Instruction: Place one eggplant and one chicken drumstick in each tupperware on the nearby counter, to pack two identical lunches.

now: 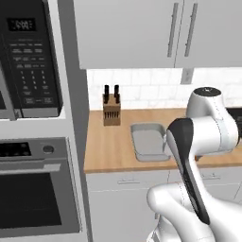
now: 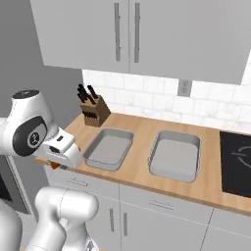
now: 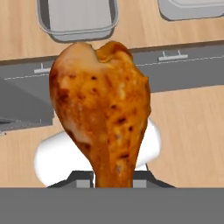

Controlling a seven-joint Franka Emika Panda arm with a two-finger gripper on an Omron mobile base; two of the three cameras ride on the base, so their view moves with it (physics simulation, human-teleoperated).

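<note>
Hiding its own fingertips, the hand [image 3: 114, 183] is clamped on the chicken drumstick [image 3: 103, 109] off the tabletop's [image 2: 142, 132] front edge, both tupperware trays [image 2: 109, 148] [image 2: 175, 156] beyond lying bare.

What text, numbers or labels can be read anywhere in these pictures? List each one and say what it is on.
No text can be read.
Microwave: its display digits and its button labels are too blurred to read.
Oven: its small dark display is too blurred to read.
Stovetop: faint curved burner markings, no words.
Chicken drumstick, the tupperware and knife block: no lettering.
</note>
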